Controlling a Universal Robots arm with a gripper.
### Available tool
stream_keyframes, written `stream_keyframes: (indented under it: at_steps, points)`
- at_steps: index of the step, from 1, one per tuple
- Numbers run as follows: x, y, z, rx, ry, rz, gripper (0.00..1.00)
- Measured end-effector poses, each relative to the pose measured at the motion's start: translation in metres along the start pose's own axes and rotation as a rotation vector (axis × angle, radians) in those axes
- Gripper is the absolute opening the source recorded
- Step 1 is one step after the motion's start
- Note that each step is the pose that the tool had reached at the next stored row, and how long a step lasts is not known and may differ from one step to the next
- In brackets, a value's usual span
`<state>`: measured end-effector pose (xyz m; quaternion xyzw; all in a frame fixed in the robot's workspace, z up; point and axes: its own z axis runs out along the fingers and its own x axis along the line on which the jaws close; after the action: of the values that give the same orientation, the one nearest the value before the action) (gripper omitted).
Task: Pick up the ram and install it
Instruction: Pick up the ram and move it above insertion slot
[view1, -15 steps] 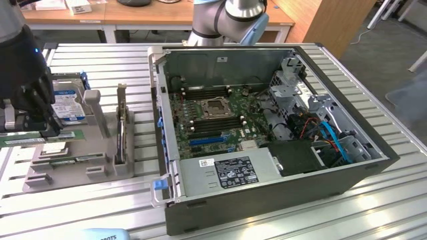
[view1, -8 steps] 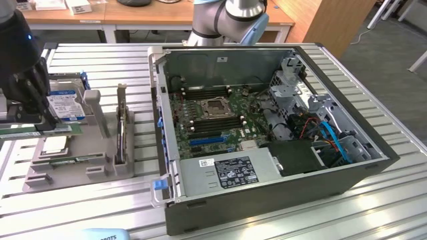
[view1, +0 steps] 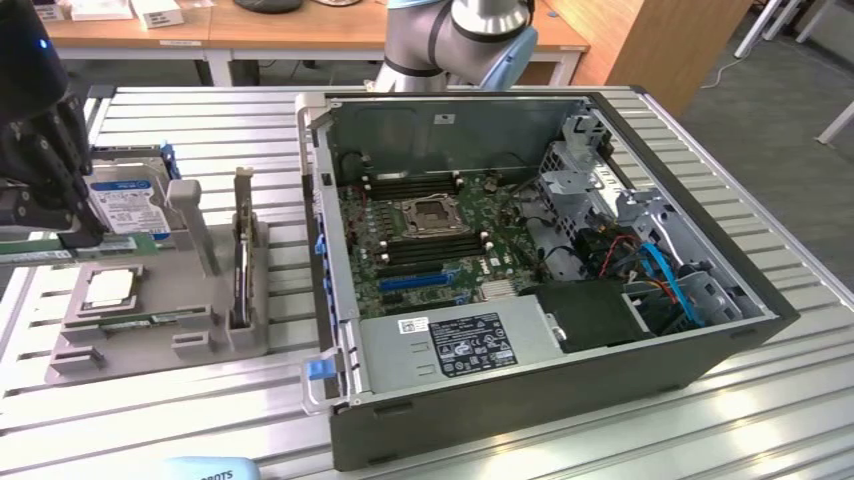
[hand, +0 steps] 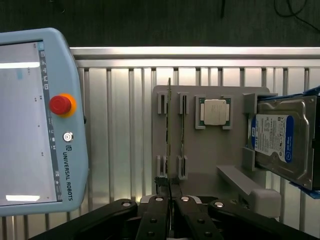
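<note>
My gripper (hand: 170, 187) is shut on the ram (hand: 169, 130), a thin green stick seen edge-on that runs away from the fingertips above the grey parts tray (hand: 210, 165). In the exterior view the gripper (view1: 64, 232) hangs over the tray's far left end, with the ram (view1: 38, 256) as a pale green strip just under it. A second memory stick (hand: 182, 127) lies in the tray's slots beside the held one. The open computer case (view1: 340, 300) stands to the exterior view's right, its motherboard (view1: 427, 250) bare around the empty processor socket (view1: 430, 214).
On the tray sit a silver processor chip (hand: 215, 111), a blue-labelled hard drive (hand: 280, 142) and an upright dark expansion card (view1: 242, 255). A teach pendant (hand: 35, 125) lies beside the tray on the slatted metal table (view1: 747, 420). The arm's base (view1: 454, 45) rises behind the case.
</note>
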<state>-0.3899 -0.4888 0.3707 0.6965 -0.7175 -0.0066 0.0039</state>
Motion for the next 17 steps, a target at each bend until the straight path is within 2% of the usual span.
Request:
stream_keyframes:
  at_steps: [9, 17]
  points:
    - [0.0, 0.0002, -0.0134, 0.0, 0.0, 0.0, 0.12]
    - [0.0, 0.0003, -0.0188, 0.0001, -0.0001, 0.0, 0.12]
